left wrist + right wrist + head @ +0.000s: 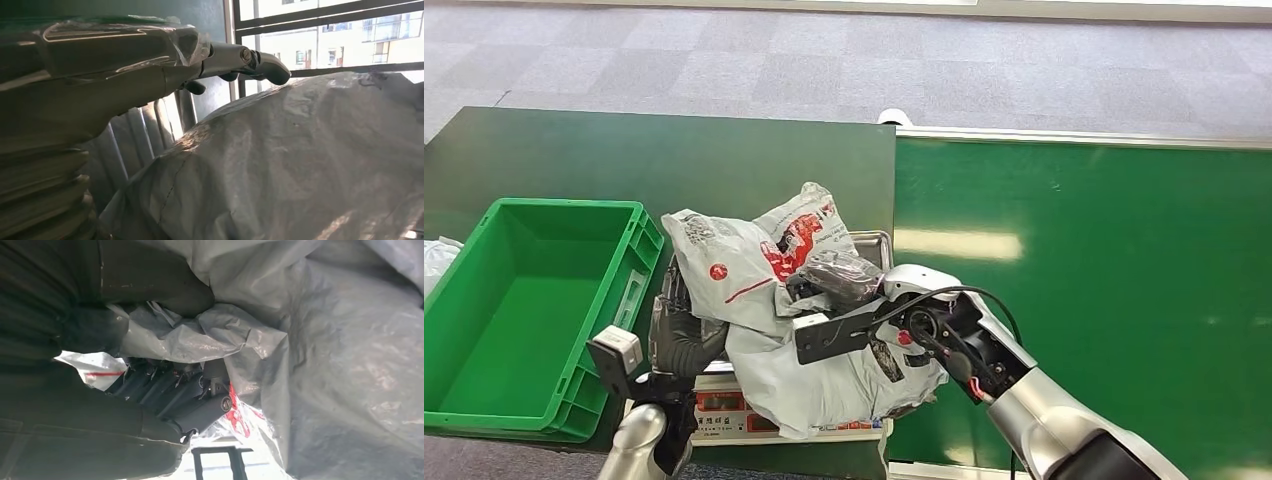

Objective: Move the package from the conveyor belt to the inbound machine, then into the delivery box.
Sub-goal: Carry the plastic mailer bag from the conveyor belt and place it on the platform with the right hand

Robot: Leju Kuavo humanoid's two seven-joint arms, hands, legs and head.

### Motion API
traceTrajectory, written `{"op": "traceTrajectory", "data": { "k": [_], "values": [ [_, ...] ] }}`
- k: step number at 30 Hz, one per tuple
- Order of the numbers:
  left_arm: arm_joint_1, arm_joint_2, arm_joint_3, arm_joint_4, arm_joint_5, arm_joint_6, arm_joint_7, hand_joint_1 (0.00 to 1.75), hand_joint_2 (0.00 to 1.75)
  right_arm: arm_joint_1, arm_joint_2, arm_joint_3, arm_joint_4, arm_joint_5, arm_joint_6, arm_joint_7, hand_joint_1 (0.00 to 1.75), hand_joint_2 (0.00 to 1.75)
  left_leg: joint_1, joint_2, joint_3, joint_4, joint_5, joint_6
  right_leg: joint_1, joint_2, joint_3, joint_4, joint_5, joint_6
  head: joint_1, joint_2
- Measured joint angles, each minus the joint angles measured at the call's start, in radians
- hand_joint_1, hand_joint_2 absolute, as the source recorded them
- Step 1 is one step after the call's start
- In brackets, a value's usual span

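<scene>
The package (pixel 769 300) lies on the inbound machine (pixel 724 410), between box (pixel 484 400) and conveyor belt (pixel 1104 260).

- Grey carpet-tile floor (pixel 724 60), lying beyond the far edge of the table and running across the whole width of the head view.
- Dark green table (pixel 674 160), matt, with a straight far edge against the floor.
- Small white rounded object (pixel 892 117) at the table's far right corner; too small to identify.
- Crumpled white plastic (pixel 436 262) on the table, left of the green box, partly cut off.
- Window (pixel 325 45) with dark frame bars in the left wrist view, with pale buildings in daylight outside.
</scene>
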Motion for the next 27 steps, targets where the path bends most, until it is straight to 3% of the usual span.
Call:
{"op": "traceTrajectory", "data": {
  "k": [6, 10, 12, 14, 16, 17, 20, 27],
  "values": [
    [-0.006, 0.0, 0.002, 0.0, -0.003, 0.005, 0.015, 0.0, 1.75, -0.022, 0.008, 0.038, 0.065, 0.0, -0.025, 0.051, 1.75, 1.75, 0.0, 0.0, 0.0, 0.0, 0.0, 0.0, 0.0, 0.0, 0.0, 0.0, 0.0, 0.0, 0.0, 0.0],
    [0.008, 0.0, 0.006, -0.008, -0.014, 0.048, 0.005, 0.0, 1.75, -0.015, 0.011, 0.037, 0.073, 0.031, -0.189, 0.092, 1.75, 1.75, 0.0, 0.0, 0.0, 0.0, 0.0, 0.0, 0.0, 0.0, 0.0, 0.0, 0.0, 0.0, 0.0, 0.0],
    [0.024, -0.003, 0.015, -0.026, -0.04, 0.137, -0.009, 0.0, 1.75, -0.003, 0.012, 0.02, 0.062, 0.049, -0.265, 0.117, 1.71, 1.75, 0.0, 0.0, 0.0, 0.0, 0.0, 0.0, 0.0, 0.0, 0.0, 0.0, 0.0, 0.0, 0.0, 0.0],
    [0.041, -0.006, 0.023, -0.059, -0.076, 0.285, -0.019, 0.0, 1.75, 0.013, 0.013, -0.005, 0.042, 0.066, -0.314, 0.136, 1.02, 1.75, 0.0, 0.0, 0.0, 0.0, 0.0, 0.0, 0.0, 0.0, 0.0, 0.0, 0.0, 0.0, 0.0, 0.0],
    [0.052, -0.007, 0.025, -0.101, -0.097, 0.447, -0.023, 0.0, 1.75, 0.031, 0.015, -0.035, 0.021, 0.072, -0.347, 0.142, 0.18, 1.75, 0.0, 0.0, 0.0, 0.0, 0.0, 0.0, 0.0, 0.0, -0.001, 0.0, 0.0, 0.0, 0.0, 0.0],
    [0.054, -0.007, 0.025, -0.121, -0.1, 0.511, -0.024, 0.0, 1.75, 0.04, 0.017, -0.051, 0.011, 0.07, -0.359, 0.14, 0.06, 1.75, 0.0, 0.0, 0.0, 0.0, 0.0, 0.0, 0.0, 0.0, -0.001, 0.0, 0.0, 0.0, 0.0, 0.0],
    [0.056, -0.007, 0.024, -0.16, -0.092, 0.589, -0.024, 0.0, 1.75, 0.062, 0.021, -0.095, -0.015, 0.048, -0.374, 0.119, 0.0, 1.75, 0.0, 0.0, 0.0, 0.0, 0.0, 0.0, 0.0, 0.0, 0.0, 0.0, 0.0, 0.0, 0.0, 0.0],
    [0.057, -0.007, 0.024, -0.188, -0.076, 0.592, -0.024, 0.0, 1.75, 0.099, 0.023, -0.147, -0.046, 0.026, -0.368, 0.093, 0.0, 1.75, 0.0, 0.0, 0.0, 0.0, 0.0, 0.0, 0.0, 0.0, 0.0, 0.0, 0.0, 0.0, 0.0, 0.0]
  ]
}}
